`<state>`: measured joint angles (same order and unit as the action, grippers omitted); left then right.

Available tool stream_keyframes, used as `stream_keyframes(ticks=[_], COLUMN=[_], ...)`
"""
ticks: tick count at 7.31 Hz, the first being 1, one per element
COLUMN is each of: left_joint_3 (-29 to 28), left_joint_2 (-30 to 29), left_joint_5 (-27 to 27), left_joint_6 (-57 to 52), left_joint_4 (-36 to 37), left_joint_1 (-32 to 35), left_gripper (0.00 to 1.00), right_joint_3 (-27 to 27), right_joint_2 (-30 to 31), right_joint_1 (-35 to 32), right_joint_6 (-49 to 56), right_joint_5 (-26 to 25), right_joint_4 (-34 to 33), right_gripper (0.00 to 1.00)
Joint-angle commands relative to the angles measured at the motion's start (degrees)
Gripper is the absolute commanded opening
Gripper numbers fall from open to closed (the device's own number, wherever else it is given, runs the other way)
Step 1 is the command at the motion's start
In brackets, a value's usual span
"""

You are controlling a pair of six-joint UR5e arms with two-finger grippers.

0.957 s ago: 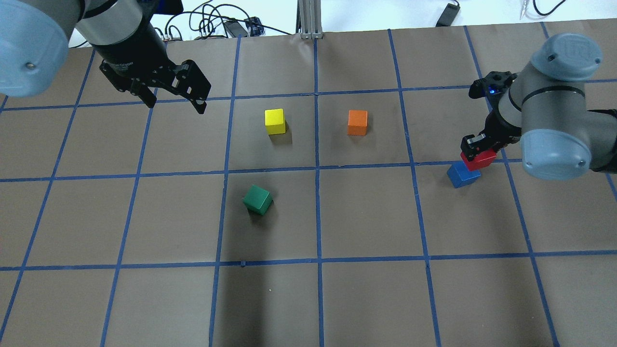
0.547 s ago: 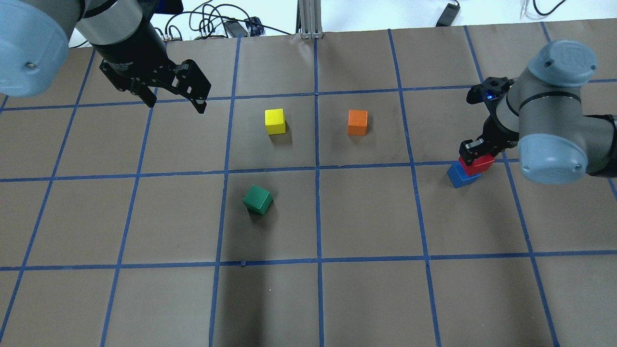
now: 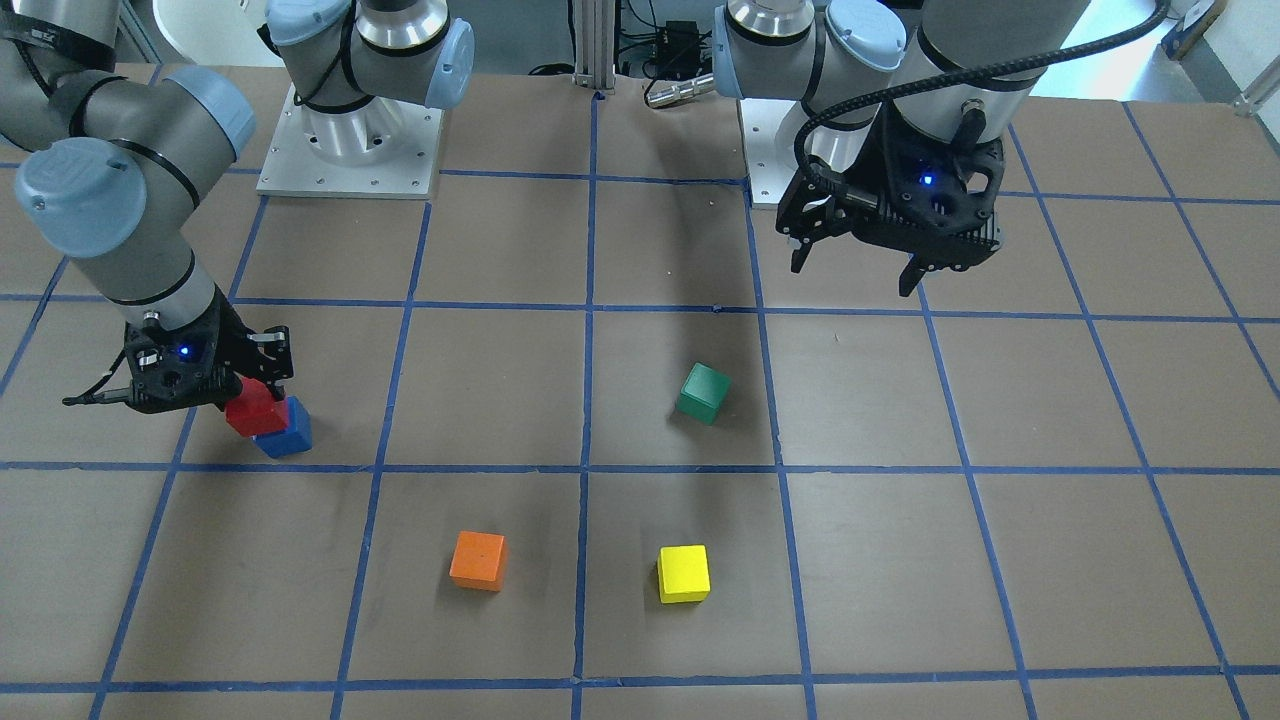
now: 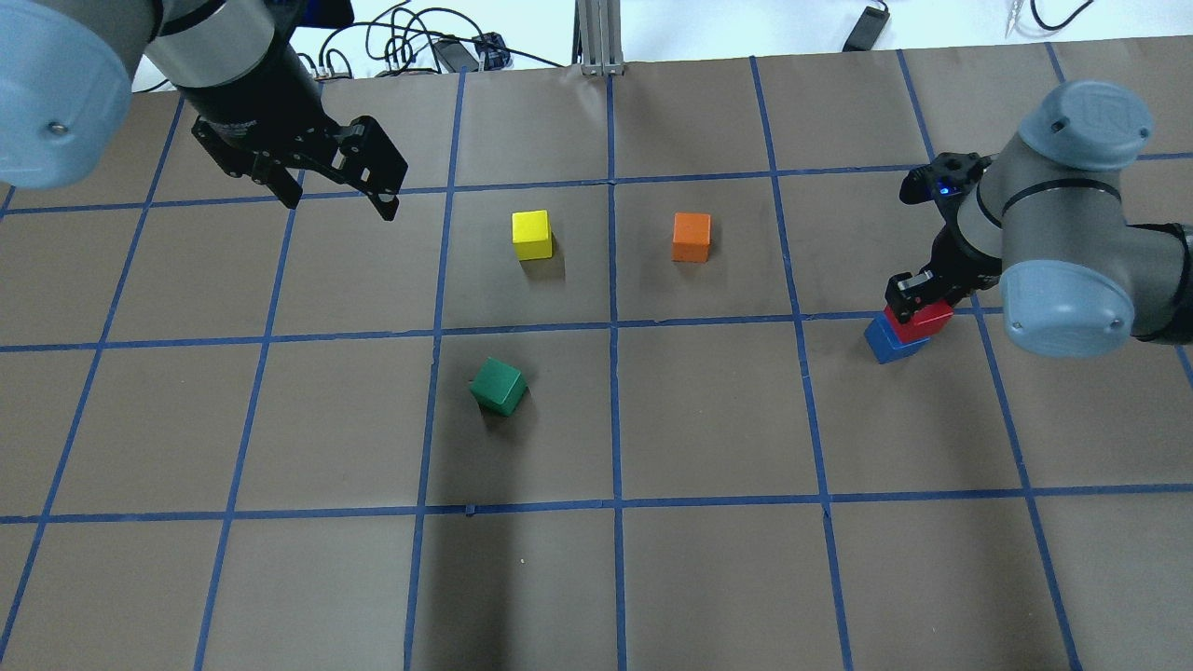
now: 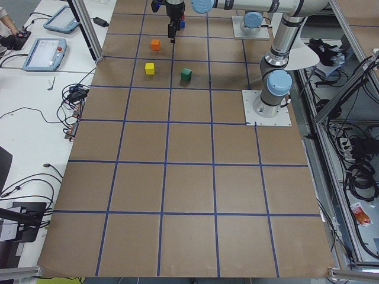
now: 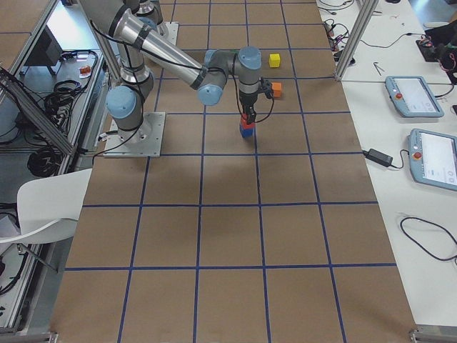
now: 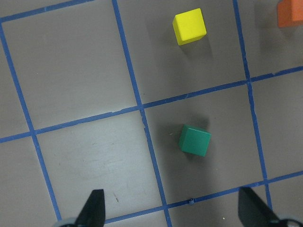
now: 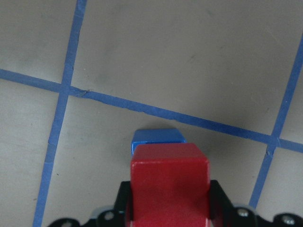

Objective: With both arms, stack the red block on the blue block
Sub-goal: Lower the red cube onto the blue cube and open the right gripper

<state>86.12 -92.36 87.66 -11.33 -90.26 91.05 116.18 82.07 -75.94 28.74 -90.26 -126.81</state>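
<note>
Pinching the red block [image 8: 169, 182] on two opposite sides: right tool [image 4: 921, 300], fingers pointing down at the worktop [image 4: 708, 419]. In the wrist view the red block fills the gap between the fingers.

Blue block [image 4: 888, 343] is directly under the tool, beneath the red one. The stack is not square. In the wrist view a strip of the blue top pokes out past the red block's far edge and a bit to one side, and the overhead view shows the same offset. The red bottom face is at or on the blue top face; can't tell from any view whether they actually touch. Blue block sits flat on the worktop, with a tape line [image 8: 189, 118] running just beyond it.

Left tool [image 4: 340, 201]: spread wide, nothing between the fingers, hanging above the worktop well apart from the right tool and the stack. From its wrist view:
- green block [image 7: 194, 140] is below and ahead of the tool, turned off the grid
- yellow block [image 7: 189, 26] is farther ahead
- orange block [image 7: 289, 13] is at the far corner, cropped

All three lie loose on the worktop, apart from each other, between the two tools. Yellow and orange sit in adjoining grid squares; green is nearer the robot's base.
</note>
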Motion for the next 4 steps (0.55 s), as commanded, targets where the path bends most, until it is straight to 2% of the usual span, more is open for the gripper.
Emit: stream_keyframes(ticks=[1,4], left_joint_3=[-0.07,0.19], left_joint_2=[-0.01,0.16], left_joint_5=[0.05,0.05], left_joint_6=[-0.09,0.0], left_joint_4=[0.35,0.18], left_joint_1=[-0.09,-0.09], left_gripper=[1.0,1.0], right_joint_3=[0.01,0.01], right_joint_2=[-0.07,-0.51], right_joint_1=[0.0,0.0], right_joint_6=[-0.08,-0.17], right_joint_5=[0.17,0.26], right_joint_4=[-0.45,-0.46], right_gripper=[0.0,0.0])
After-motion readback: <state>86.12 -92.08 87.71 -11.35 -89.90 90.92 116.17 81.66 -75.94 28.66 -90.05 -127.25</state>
